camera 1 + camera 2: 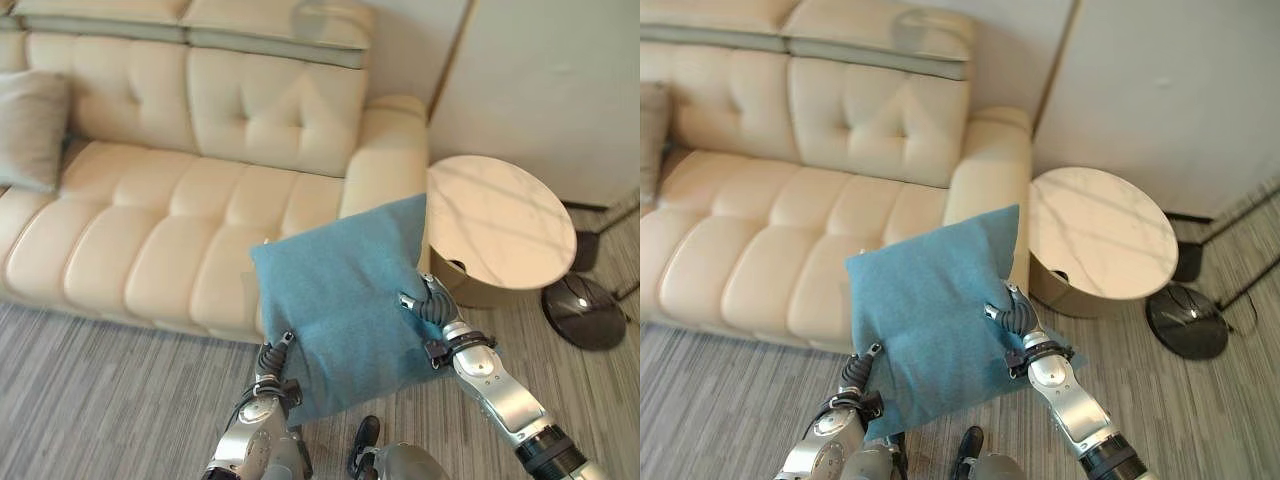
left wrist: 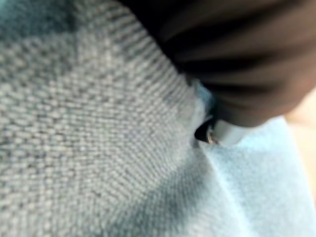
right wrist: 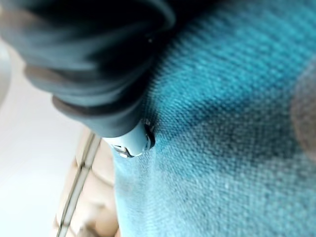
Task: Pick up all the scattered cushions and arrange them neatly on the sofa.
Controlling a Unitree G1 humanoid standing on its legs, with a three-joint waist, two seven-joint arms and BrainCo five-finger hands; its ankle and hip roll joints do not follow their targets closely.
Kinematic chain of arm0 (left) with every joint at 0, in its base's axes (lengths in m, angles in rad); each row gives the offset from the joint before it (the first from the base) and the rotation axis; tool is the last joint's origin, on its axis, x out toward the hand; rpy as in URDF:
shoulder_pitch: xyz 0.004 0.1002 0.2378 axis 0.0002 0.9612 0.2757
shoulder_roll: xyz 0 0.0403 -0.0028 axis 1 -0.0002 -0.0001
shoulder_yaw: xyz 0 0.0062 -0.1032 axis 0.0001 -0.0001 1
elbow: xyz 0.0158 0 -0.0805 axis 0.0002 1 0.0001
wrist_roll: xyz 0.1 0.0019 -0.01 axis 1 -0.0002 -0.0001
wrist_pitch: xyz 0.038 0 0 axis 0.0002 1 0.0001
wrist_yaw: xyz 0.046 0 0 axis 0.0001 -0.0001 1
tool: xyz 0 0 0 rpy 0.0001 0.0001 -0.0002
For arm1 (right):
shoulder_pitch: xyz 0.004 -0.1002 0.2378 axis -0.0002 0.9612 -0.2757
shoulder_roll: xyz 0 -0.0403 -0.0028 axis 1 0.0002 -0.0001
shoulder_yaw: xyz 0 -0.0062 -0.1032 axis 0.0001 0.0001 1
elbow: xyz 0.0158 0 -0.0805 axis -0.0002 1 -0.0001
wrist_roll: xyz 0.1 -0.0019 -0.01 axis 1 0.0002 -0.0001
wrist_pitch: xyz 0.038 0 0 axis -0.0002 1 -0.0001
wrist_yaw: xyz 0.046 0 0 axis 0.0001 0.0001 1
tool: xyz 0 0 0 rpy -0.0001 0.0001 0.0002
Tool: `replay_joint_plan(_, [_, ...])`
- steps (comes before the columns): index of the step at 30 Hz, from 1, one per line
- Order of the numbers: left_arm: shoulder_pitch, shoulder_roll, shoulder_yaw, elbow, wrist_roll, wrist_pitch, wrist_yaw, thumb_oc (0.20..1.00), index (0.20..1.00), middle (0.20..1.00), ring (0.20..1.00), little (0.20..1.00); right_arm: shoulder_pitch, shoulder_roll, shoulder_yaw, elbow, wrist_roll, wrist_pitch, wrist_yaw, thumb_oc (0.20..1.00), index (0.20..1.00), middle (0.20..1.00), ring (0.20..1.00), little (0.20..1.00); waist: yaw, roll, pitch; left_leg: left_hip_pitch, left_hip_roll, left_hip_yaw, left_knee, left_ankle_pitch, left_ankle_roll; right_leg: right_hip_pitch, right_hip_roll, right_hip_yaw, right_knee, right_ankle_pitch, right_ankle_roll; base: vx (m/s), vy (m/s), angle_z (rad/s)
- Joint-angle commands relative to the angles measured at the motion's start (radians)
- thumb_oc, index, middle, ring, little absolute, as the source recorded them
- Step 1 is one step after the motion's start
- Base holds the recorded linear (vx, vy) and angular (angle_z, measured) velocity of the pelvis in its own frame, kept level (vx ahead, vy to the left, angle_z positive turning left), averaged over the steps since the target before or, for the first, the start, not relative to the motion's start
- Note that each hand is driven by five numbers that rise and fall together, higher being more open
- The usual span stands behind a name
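Hands [image 1: 428,305] [image 1: 272,362] on blue cushion [image 1: 340,300], one per side; finger state can't tell, hidden. Cushion held above sofa [image 1: 180,200] front edge.

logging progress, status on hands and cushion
Left hand and right hand press teal cushion between them, finger state can't tell. Cushion held before cream sofa. Grey cushion already there. Path clear.

Striped grey floor [image 1: 100,390] — round marble side table [image 1: 500,225] by white wall [image 1: 540,90].

Silver-grey arms end in each hand [image 1: 432,305] under a dark ribbed cover.
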Motion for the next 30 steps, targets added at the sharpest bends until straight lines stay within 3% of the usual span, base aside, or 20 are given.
replay_joint_plan(1, [-0.044,0.014,0.025,-0.131,0.058,-0.066,-0.035,0.2,0.2,0.2,0.2,0.2,-0.086,0.077,0.07,-0.093,0.021,-0.089,0.034,0.2,0.2,0.2,0.2,0.2,0.014,-0.02,-0.056,0.106,0.048,-0.113,-0.059,0.053,-0.091,-0.001,0.06,0.01,-0.161,-0.023,0.056,0.01,0.257,1.11])
replay_joint_plan(12, [-0.023,0.055,0.065,-0.169,0.067,-0.077,-0.013,0.2,0.2,0.2,0.2,0.2,-0.142,0.139,0.108,-0.076,0.006,-0.079,0.054,0.2,0.2,0.2,0.2,0.2,0.065,-0.065,-0.059,0.108,-0.037,-0.141,-0.059,-0.007,-0.024,-0.014,-0.014,0.049,-0.137,0.045,0.131,0.02,0.282,0.2])
replay_joint_plan(16, [-0.038,0.065,0.07,-0.181,0.074,-0.083,0.004,0.2,0.2,0.2,0.2,0.2,-0.16,0.157,0.116,-0.07,0.004,-0.075,0.052,0.2,0.2,0.2,0.2,0.2,0.067,-0.054,-0.051,0.125,-0.069,-0.178,-0.059,-0.03,0.012,-0.051,-0.053,0.103,0.016,0.029,0.139,0.05,0.258,0.1])
replay_joint_plan(17, [-0.05,0.07,0.064,-0.18,0.079,-0.085,0.01,0.2,0.2,0.2,0.2,0.2,-0.162,0.158,0.114,-0.067,0.0,-0.078,0.049,0.2,0.2,0.2,0.2,0.2,0.056,-0.052,-0.046,0.13,-0.075,-0.193,-0.059,-0.036,0.02,-0.083,-0.038,0.17,0.085,0.008,0.132,0.07,0.193,0.06])
replay_joint_plan(19, [-0.072,0.07,0.055,-0.173,0.085,-0.092,0.016,0.2,0.2,0.2,0.2,0.2,-0.178,0.158,0.112,-0.06,0.002,-0.082,0.047,0.2,0.2,0.2,0.2,0.2,0.032,-0.058,-0.046,0.127,-0.082,-0.21,-0.059,-0.033,0.022,-0.155,0.063,0.306,0.099,-0.01,0.107,0.04,0.104,0.3])
replay_joint_plan(20, [-0.078,0.071,0.057,-0.173,0.087,-0.094,0.018,0.2,0.2,0.2,0.2,0.2,-0.186,0.157,0.113,-0.054,0.008,-0.085,0.044,0.2,0.2,0.2,0.2,0.2,0.029,-0.06,-0.044,0.132,-0.088,-0.212,-0.059,-0.033,0.021,-0.173,0.091,0.321,0.078,-0.011,0.101,0.02,0.05,0.6])
replay_joint_plan(21, [-0.078,0.071,0.057,-0.173,0.087,-0.094,0.018,0.2,0.2,0.2,0.2,0.2,-0.186,0.157,0.113,-0.054,0.008,-0.085,0.044,0.2,0.2,0.2,0.2,0.2,0.029,-0.06,-0.044,0.132,-0.088,-0.212,-0.059,-0.033,0.021,-0.172,0.092,0.321,0.078,-0.011,0.101,0.19,0.04,0.4])
replay_joint_plan(22, [-0.093,0.068,0.07,-0.164,0.094,-0.083,0.02,0.2,0.2,0.2,0.2,0.2,-0.216,0.166,0.125,-0.041,0.031,-0.086,0.037,0.2,0.2,0.2,0.2,0.2,0.043,-0.077,-0.029,0.159,-0.105,-0.211,-0.059,-0.048,0.013,-0.211,0.126,0.243,0.005,0.017,0.11,0.16,0.008,0.15])
replay_joint_plan(25, [-0.104,0.061,0.077,-0.156,0.092,-0.078,0.022,0.2,0.2,0.2,0.2,0.2,-0.232,0.167,0.126,-0.033,0.035,-0.085,0.036,0.2,0.2,0.2,0.2,0.2,0.044,-0.085,-0.03,0.177,-0.116,-0.213,-0.059,-0.066,0.007,-0.213,0.137,0.179,-0.062,0.044,0.129,0.25,-0.022,0.1])
replay_joint_plan(27, [-0.112,0.051,0.075,-0.15,0.094,-0.081,0.02,0.2,0.2,0.2,0.2,0.2,-0.232,0.155,0.121,-0.039,0.028,-0.084,0.035,0.2,0.2,0.2,0.2,0.2,0.035,-0.077,-0.033,0.203,-0.128,-0.234,-0.059,-0.085,0.007,-0.211,0.143,0.175,-0.083,0.048,0.129,0.4,-0.031,0.3])
replay_joint_plan(28, [-0.112,0.037,0.07,-0.141,0.086,-0.084,0.016,0.2,0.2,0.2,0.2,0.2,-0.21,0.136,0.108,-0.053,0.027,-0.088,0.04,0.2,0.2,0.2,0.2,0.2,0.022,-0.068,-0.051,0.253,-0.134,-0.255,-0.059,-0.109,0.004,-0.186,0.155,0.196,-0.078,0.031,0.103,0.3,-0.039,0.47])
replay_joint_plan(30, [-0.109,0.03,0.065,-0.142,0.085,-0.085,0.014,0.2,0.2,0.2,0.2,0.2,-0.195,0.129,0.103,-0.055,0.028,-0.087,0.042,0.2,0.2,0.2,0.2,0.2,0.015,-0.059,-0.061,0.264,-0.132,-0.261,-0.03,-0.132,-0.001,-0.17,0.156,0.197,-0.072,0.021,0.092,0.38,-0.054,0.55])
